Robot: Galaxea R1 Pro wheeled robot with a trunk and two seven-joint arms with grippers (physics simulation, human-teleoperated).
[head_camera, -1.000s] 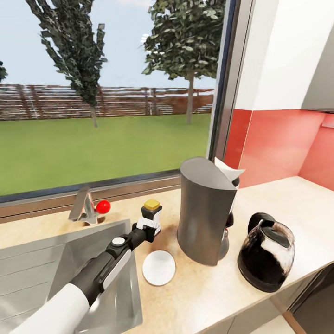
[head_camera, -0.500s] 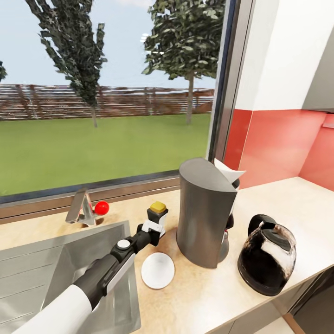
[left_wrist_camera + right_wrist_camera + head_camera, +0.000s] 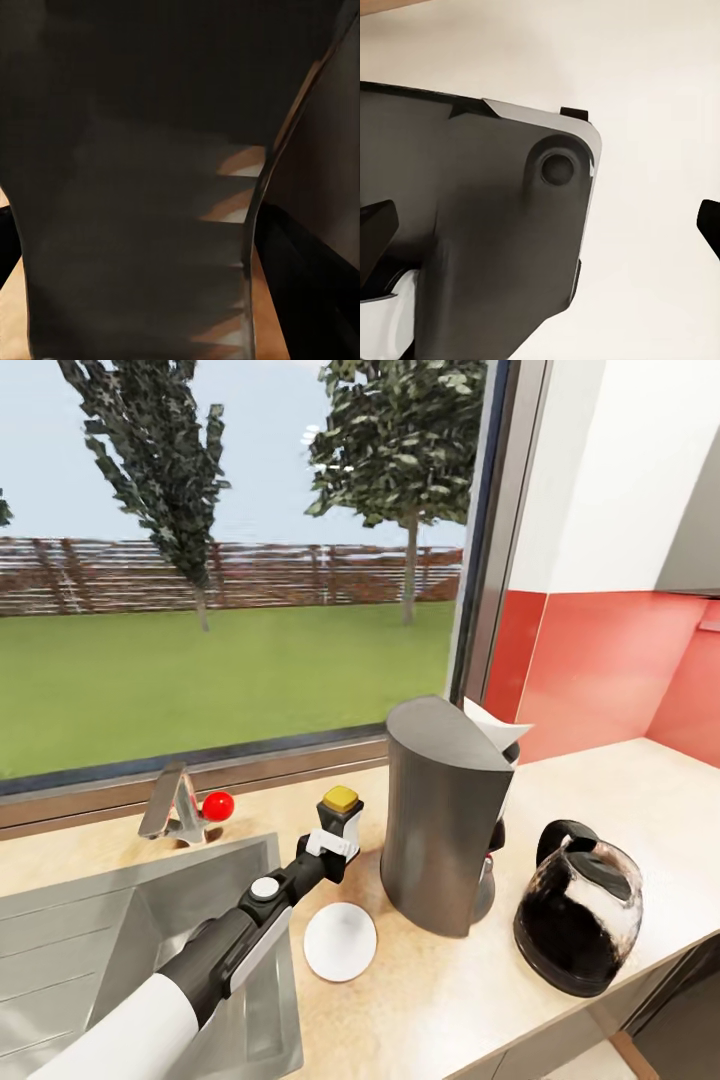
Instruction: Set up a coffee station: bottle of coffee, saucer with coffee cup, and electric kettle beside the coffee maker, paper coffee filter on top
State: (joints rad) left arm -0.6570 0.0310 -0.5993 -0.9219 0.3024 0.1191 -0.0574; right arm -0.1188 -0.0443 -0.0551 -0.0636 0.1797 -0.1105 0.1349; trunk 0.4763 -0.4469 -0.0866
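Here, one bottle of coffee [image 3: 340, 817], one saucer [image 3: 340, 941].

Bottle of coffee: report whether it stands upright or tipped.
Upright: the bottle of coffee has its yellow cap on top, with the left gripper shut around it beside the coffee maker.

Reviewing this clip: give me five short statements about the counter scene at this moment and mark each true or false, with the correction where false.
1. The left pincer is closed around the bottle of coffee. True.
2. The saucer has the coffee cup standing on it. False: the saucer is bare.
3. A paper coffee filter sits at the top of the coffee maker. True.
4. The electric kettle stands in the sink. False: it stands on the kitchen countertop, on the far side of the coffee maker from the sink.
5. The bottle's cap is red. False: the cap is yellow; the red thing is a knob by the tap.
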